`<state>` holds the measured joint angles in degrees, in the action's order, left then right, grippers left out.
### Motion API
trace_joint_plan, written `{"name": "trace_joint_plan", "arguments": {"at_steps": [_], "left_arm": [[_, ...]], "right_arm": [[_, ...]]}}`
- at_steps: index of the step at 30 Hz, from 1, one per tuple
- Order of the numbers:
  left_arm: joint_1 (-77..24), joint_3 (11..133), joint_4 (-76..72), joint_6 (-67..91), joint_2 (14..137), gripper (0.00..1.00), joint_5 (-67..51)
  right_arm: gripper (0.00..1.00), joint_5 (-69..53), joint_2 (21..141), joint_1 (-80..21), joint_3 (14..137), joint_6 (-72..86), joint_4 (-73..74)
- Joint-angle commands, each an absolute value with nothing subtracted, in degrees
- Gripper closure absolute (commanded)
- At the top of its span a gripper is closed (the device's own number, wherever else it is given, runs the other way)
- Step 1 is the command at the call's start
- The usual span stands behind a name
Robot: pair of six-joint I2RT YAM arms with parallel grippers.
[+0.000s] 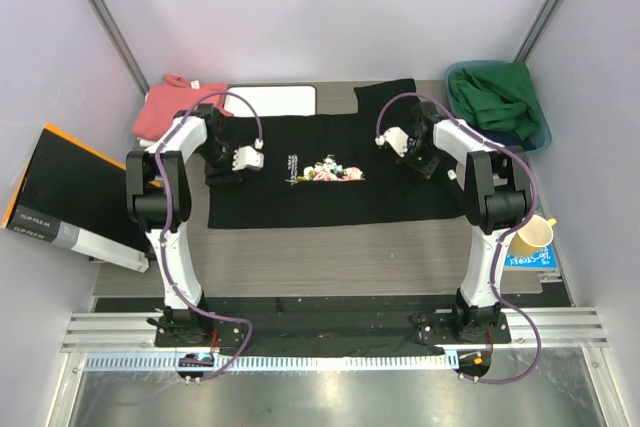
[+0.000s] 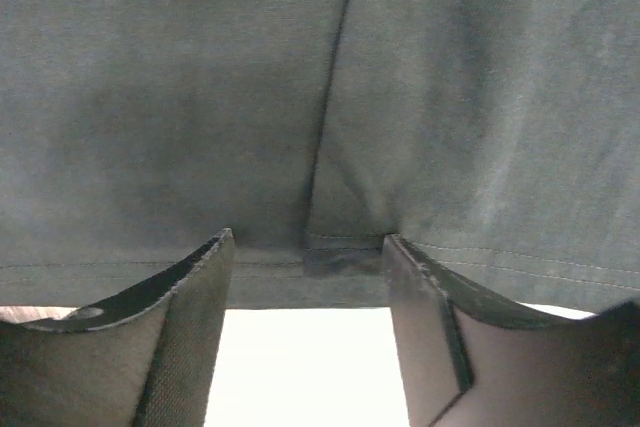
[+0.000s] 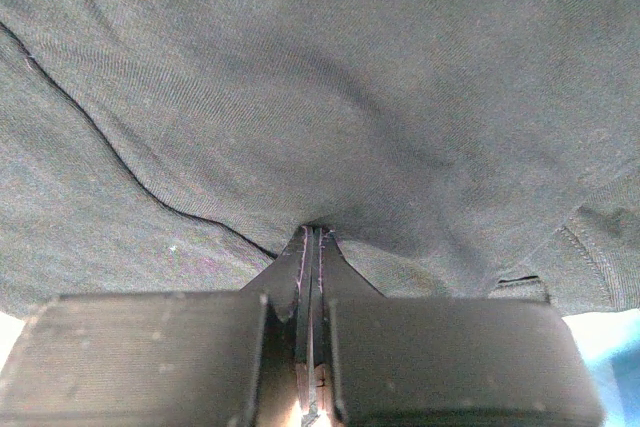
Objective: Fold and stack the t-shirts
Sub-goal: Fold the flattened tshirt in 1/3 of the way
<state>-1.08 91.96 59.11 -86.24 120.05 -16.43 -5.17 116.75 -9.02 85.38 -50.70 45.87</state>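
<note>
Left pincer [image 2: 308,247] parted, right pincer [image 3: 315,234] clenching black t-shirt [image 1: 330,204], grey table [image 1: 330,259], pale walls [image 1: 330,7].

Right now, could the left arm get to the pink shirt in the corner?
Probably yes. The pink t-shirt lies bunched just beyond the left gripper, on that arm's own side, with nothing on top of it. The jaws stand open at the hem of the black t-shirt, so nothing is gripped.

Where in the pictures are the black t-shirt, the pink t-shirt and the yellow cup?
black t-shirt [image 1: 300,202]: top view, plain cloth below the flower print.
pink t-shirt [image 1: 162,107]: top view, middle of the crumpled cloth.
yellow cup [image 1: 534,236]: top view, on its body.
</note>
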Motion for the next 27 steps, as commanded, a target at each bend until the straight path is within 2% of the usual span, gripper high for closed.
{"name": "trace_joint_plan", "arguments": {"at_steps": [1, 2, 5, 8, 10, 14, 15, 27], "left_arm": [[-0.8, 93.4, 59.9, -87.4, 120.8, 0.44, -16.3], [-0.7, 93.7, 59.9, -87.3, 120.9, 0.50, -16.3], [-0.8, 93.8, 59.6, -87.2, 120.9, 0.57, -15.7], [-0.8, 94.1, 59.8, -87.1, 120.8, 0.60, -15.6], [-0.8, 94.2, 60.3, -87.0, 120.5, 0.60, -15.6], [-0.8, 95.4, 62.1, -87.3, 119.7, 0.41, -15.6], [-0.8, 95.4, 62.3, -87.4, 119.3, 0.40, -15.5], [-0.7, 98.3, 66.0, -88.3, 119.4, 0.48, -15.7]], "right_arm": [[0.99, -6.0, 118.4, -9.8, 85.5, -50.6, 46.5], [0.99, -6.0, 118.4, -9.8, 85.4, -50.6, 46.5], [0.99, -5.7, 118.4, -9.8, 85.1, -50.7, 46.5], [0.99, -5.8, 118.6, -9.8, 85.0, -50.7, 46.5], [0.99, -5.7, 118.8, -10.0, 85.0, -50.8, 46.5], [0.99, -5.1, 119.2, -10.4, 84.8, -51.2, 46.5], [0.99, -5.1, 119.4, -10.5, 84.8, -51.2, 46.5], [0.99, -5.2, 119.8, -11.1, 85.5, -51.2, 46.5]]}}
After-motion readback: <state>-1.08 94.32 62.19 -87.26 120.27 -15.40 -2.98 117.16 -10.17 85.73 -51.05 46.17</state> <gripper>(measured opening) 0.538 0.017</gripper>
